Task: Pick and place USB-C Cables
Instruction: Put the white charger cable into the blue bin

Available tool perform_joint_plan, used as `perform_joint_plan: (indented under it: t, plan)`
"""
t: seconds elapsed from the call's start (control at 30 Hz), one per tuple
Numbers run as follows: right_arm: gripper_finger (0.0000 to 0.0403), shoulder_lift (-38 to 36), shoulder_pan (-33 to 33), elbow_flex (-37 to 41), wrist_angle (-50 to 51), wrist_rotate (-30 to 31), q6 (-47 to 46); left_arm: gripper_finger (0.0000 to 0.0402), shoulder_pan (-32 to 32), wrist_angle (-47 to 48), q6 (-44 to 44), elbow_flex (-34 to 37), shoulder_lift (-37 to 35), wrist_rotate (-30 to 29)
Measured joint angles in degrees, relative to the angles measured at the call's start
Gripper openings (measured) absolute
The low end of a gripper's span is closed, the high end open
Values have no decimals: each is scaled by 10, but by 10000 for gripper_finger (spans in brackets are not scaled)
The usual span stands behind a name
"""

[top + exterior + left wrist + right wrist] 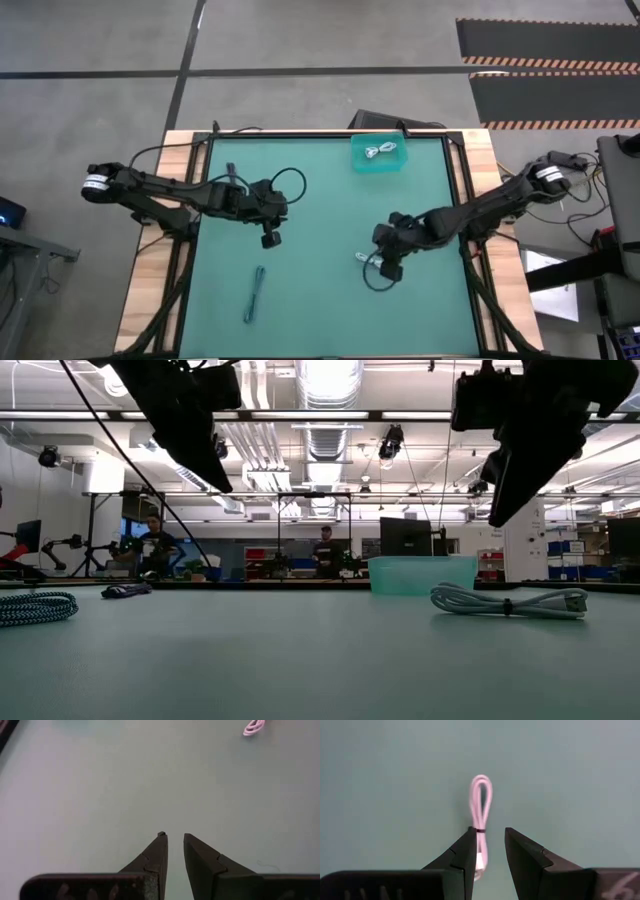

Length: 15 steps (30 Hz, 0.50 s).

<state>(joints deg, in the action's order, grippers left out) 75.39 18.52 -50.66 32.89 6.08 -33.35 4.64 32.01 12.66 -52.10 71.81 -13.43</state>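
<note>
A white coiled cable (pixel 363 258) lies flat on the green mat; the right wrist view shows this cable (pixel 481 817) between and below my fingers. My right gripper (pixel 390 266) hovers over it, open by a narrow gap, and the low view shows the gripper (pixel 500 510) clear above the cable (pixel 510 601). A blue-grey cable bundle (pixel 256 293) lies near the table's near edge, left of centre. Another white cable (pixel 380 151) rests in the teal bin (pixel 358 165). A dark bundle (pixel 125 590) lies far left. My left gripper (pixel 270 238) hangs over bare mat, slightly open (pixel 174 837).
The teal bin (pixel 420 574) stands at the table's far edge, right of centre. Wooden rails (pixel 150 290) border the mat on the left and right. Bare mat (pixel 320 220) spreads between the two arms. People stand far off in the room behind the table (pixel 325 550).
</note>
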Motion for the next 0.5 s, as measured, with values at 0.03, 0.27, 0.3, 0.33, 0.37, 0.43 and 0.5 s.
perform_joint_plan:
  t: [0.03,0.27,0.3,0.33,0.37,0.43,0.5]
  plan:
    - [93,12,3,-12,12,0,0,45,0,1,0,0,0,-4]
    - [74,95,35,-85,124,0,2,45,0,5,-9,0,0,-6]
    - [70,105,38,-91,126,-1,3,45,0,5,-12,0,0,-6]
    - [67,115,42,-95,125,0,3,45,0,5,-13,0,0,-6]
    - [64,125,44,-100,125,1,4,45,0,5,-13,0,0,-6]
    - [62,143,46,-108,124,8,5,45,0,5,-14,1,0,-6]
    - [66,158,48,-113,118,15,7,45,0,5,-16,3,0,-6]
